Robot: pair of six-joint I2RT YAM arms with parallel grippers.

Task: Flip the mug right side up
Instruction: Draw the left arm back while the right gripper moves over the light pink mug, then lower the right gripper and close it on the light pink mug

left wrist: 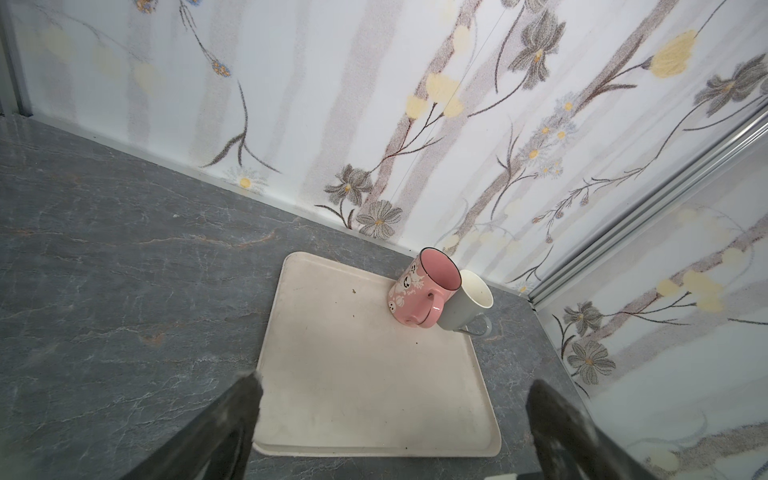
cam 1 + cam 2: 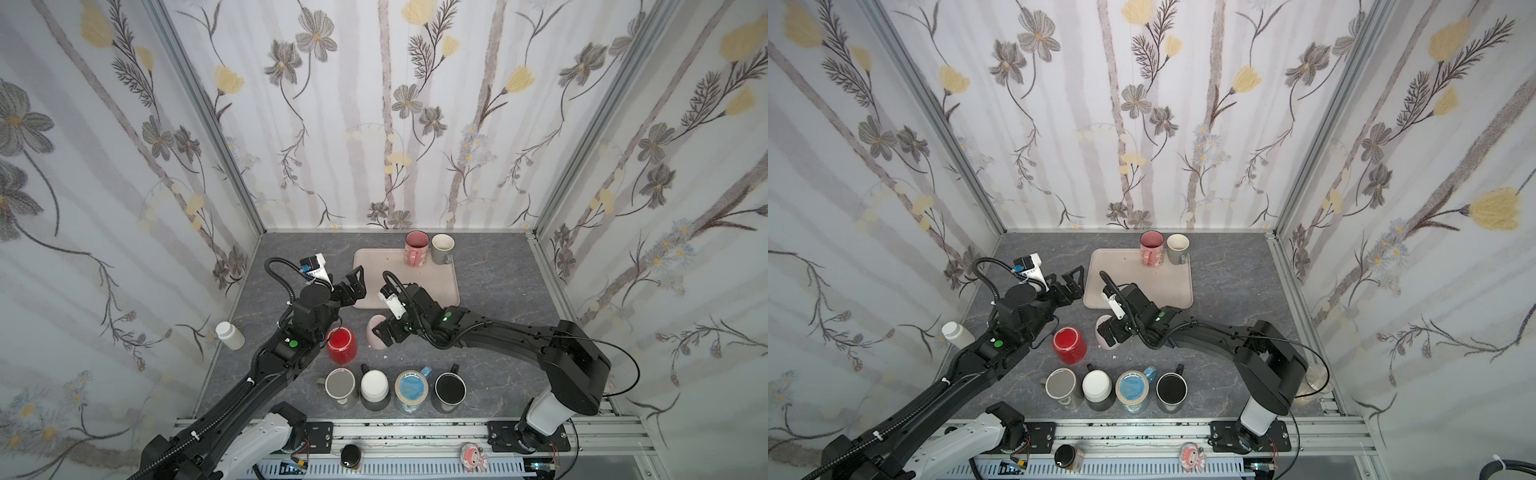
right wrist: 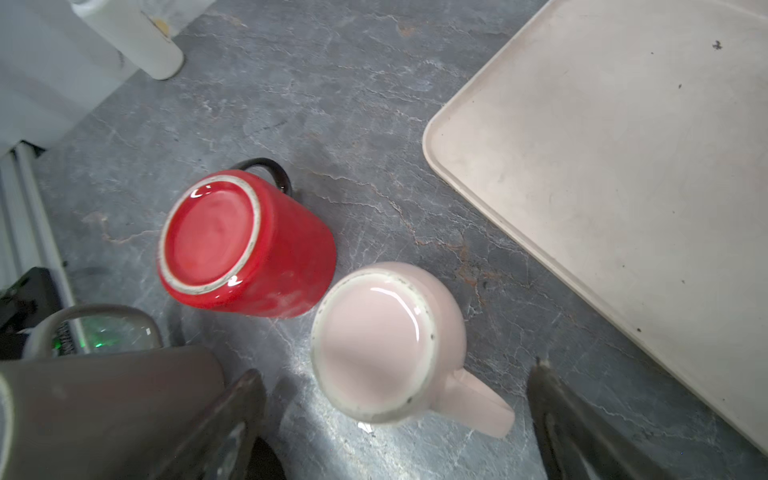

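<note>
A pale pink mug (image 3: 386, 340) stands upside down on the grey table, base up, its handle (image 3: 478, 405) pointing toward one finger. My right gripper (image 3: 397, 370) hovers over it, open, with a finger on each side and neither touching. In both top views the gripper (image 2: 384, 332) (image 2: 1109, 330) hides part of this mug (image 2: 375, 328) (image 2: 1101, 324). A red mug (image 2: 341, 344) (image 3: 245, 245) stands upside down just left of it. My left gripper (image 2: 358, 283) (image 1: 395, 380) is open and empty, above the near left corner of the tray (image 2: 415, 286).
Two upright mugs stand at the tray's far edge, one pink (image 2: 417, 247) and one grey-white (image 2: 442, 248). Upside-down mugs line the front: grey (image 2: 340, 384), white-bottomed (image 2: 374, 384), blue (image 2: 411, 386), black (image 2: 450, 387). A white bottle (image 2: 230, 335) stands by the left wall.
</note>
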